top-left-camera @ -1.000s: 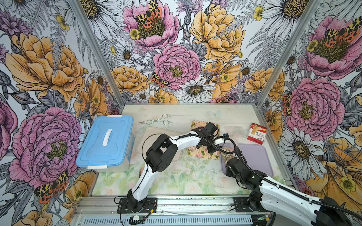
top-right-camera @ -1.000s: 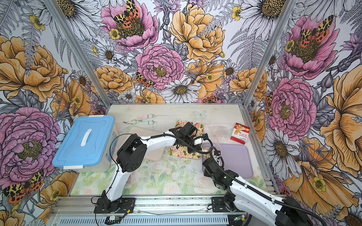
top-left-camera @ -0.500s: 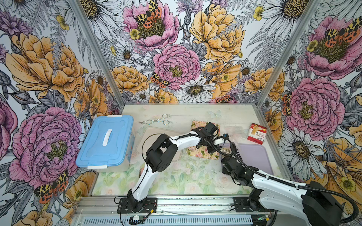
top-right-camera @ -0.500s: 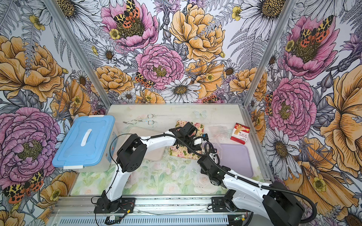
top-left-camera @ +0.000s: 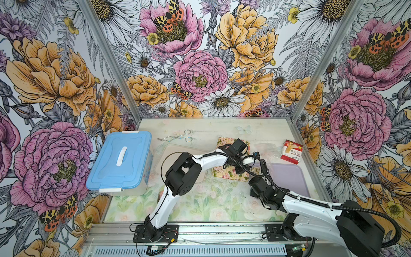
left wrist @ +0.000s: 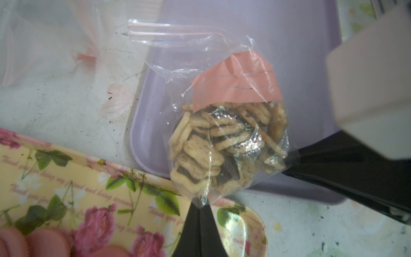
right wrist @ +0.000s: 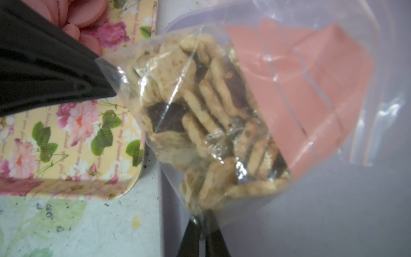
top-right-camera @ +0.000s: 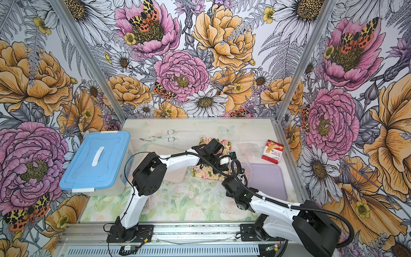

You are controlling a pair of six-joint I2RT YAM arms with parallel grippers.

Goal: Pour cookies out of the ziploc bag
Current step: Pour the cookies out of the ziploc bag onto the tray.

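A clear ziploc bag [left wrist: 224,93] with a salmon label hangs over the near corner of a lilac tray [left wrist: 289,33]. Beige and dark-brown cookies [left wrist: 200,153] are heaped in its lower end. My left gripper [left wrist: 200,205] is shut on one bottom corner of the bag. My right gripper [right wrist: 202,224] is shut on the other bottom corner, with the cookies [right wrist: 200,115] just above its tips. The bag's pink zip strips [left wrist: 173,32] point away over the lilac tray [right wrist: 333,211] and stand slightly apart. In both top views the bag [top-left-camera: 254,170] [top-right-camera: 241,170] is mostly hidden by the two wrists.
A floral yellow tray [left wrist: 66,178] [top-left-camera: 226,175] holding pink round discs [left wrist: 44,242] lies right beside the lilac tray [top-left-camera: 289,178]. Further off are a blue-lidded box [top-left-camera: 120,160], a beige tray [top-left-camera: 169,153], metal tongs [top-left-camera: 178,136], a red carton [top-left-camera: 291,151] and crumpled clear bags [top-left-camera: 266,148].
My right arm reached in toward the bag and its gripper went from open to shut on the bag's corner. The left gripper kept its hold and did not move.
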